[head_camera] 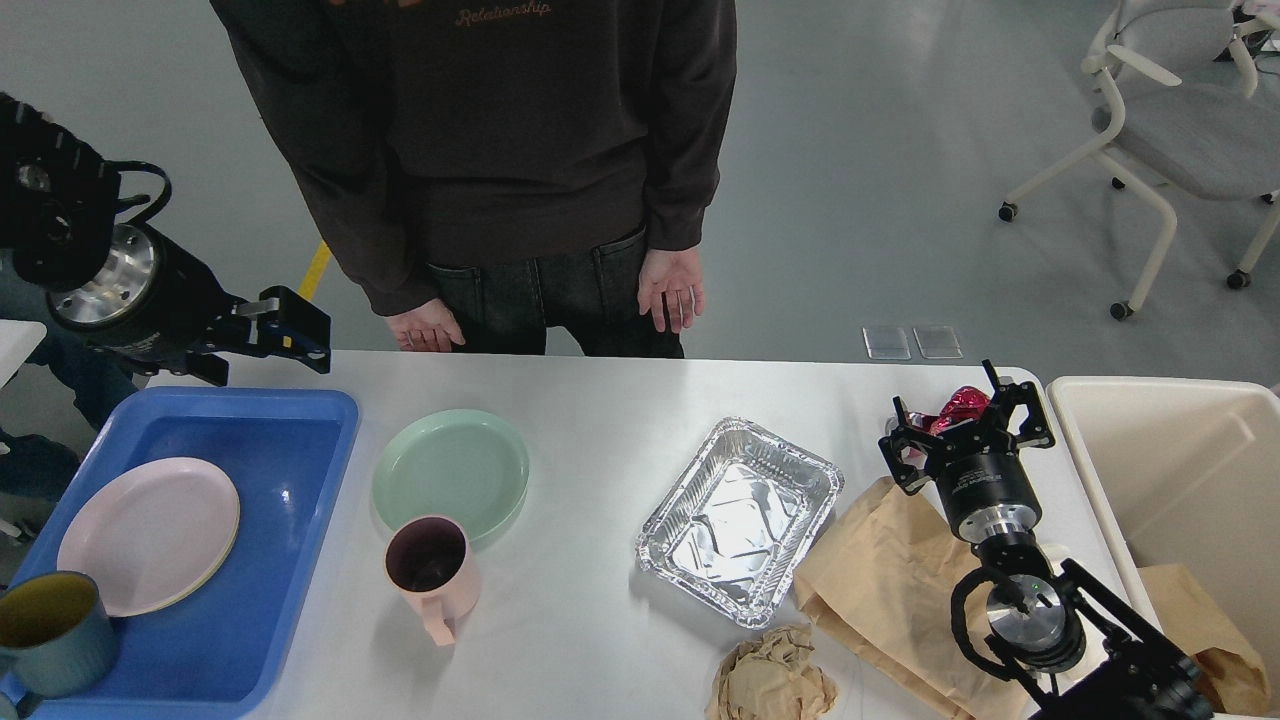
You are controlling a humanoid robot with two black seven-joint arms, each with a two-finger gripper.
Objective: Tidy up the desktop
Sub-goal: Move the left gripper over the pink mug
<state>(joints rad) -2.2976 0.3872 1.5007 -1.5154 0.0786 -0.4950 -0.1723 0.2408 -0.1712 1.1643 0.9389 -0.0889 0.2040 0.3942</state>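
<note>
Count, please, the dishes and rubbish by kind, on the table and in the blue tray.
Plates: 2, pink, green
Mugs: 2, pink, dark teal
Foil trays: 1
Paper bags: 1
Crumpled paper balls: 1
Red wrappers: 1
Total: 8

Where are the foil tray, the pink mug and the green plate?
Foil tray [738, 520]: head view, its shiny floor.
Pink mug [430, 570]: head view, its dark inside.
Green plate [450, 470]: head view, its centre.
</note>
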